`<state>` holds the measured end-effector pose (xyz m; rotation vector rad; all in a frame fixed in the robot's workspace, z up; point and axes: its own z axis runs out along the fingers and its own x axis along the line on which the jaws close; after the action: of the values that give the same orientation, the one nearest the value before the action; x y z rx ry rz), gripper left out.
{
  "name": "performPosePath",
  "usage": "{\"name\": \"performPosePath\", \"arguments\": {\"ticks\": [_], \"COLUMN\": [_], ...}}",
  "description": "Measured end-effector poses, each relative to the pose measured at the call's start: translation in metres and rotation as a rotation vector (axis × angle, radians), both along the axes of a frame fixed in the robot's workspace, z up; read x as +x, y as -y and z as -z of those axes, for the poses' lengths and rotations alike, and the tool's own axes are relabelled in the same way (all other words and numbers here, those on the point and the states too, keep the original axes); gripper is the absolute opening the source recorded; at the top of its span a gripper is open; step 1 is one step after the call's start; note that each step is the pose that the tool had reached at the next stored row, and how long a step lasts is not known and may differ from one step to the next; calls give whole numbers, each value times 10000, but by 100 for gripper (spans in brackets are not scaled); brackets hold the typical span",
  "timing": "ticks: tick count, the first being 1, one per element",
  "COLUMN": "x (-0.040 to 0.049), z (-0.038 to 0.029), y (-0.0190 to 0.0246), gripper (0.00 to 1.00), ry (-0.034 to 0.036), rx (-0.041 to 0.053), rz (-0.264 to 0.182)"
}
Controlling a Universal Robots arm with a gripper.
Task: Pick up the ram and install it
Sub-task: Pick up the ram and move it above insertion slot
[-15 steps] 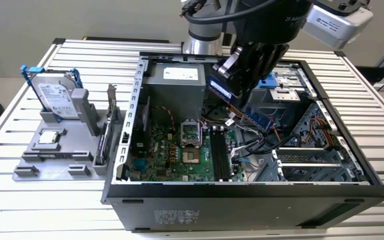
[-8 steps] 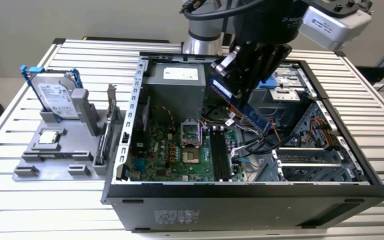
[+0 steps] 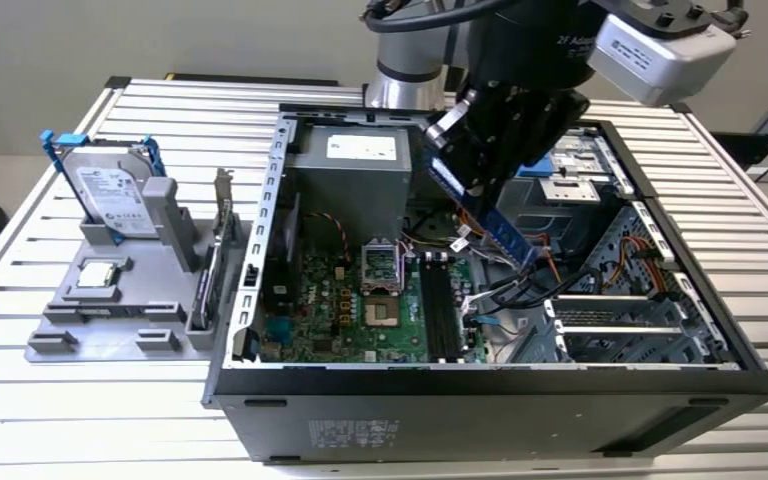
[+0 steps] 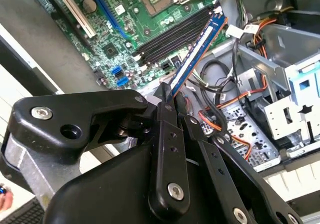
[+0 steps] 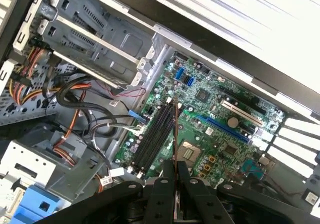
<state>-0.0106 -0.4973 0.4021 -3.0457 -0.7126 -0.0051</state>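
slatted metal table: open computer case, grey parts holder.

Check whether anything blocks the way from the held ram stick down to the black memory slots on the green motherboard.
Nothing visible does. The black gripper holds the long, narrow bluish ram stick tilted above the empty black memory slots; the loose black and orange cables lie beside the slots, not across them.

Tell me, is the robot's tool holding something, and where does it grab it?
Yes. The tool pinches the ram near its middle; the rest pokes out over the open computer case.
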Motion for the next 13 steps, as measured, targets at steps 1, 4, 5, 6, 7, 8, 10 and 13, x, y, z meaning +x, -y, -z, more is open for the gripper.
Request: {"name": "performPosePath", "arguments": {"ticks": [1, 4, 5, 6, 7, 8, 10, 13], "x": [1, 3, 3, 4, 5, 6, 7, 9], "z": [2, 7, 8, 10, 12, 14, 18, 23], "y": [0, 0, 0, 0, 0, 0, 0, 0], "gripper": [0, 0, 0, 0, 0, 0, 0, 0], "ry": [0, 0, 0, 0, 0, 1, 0, 0], "rx": [1, 1, 2, 2, 3, 4, 4, 5], "rz": [120, 490, 603, 734, 854, 974, 1213, 1577]}}
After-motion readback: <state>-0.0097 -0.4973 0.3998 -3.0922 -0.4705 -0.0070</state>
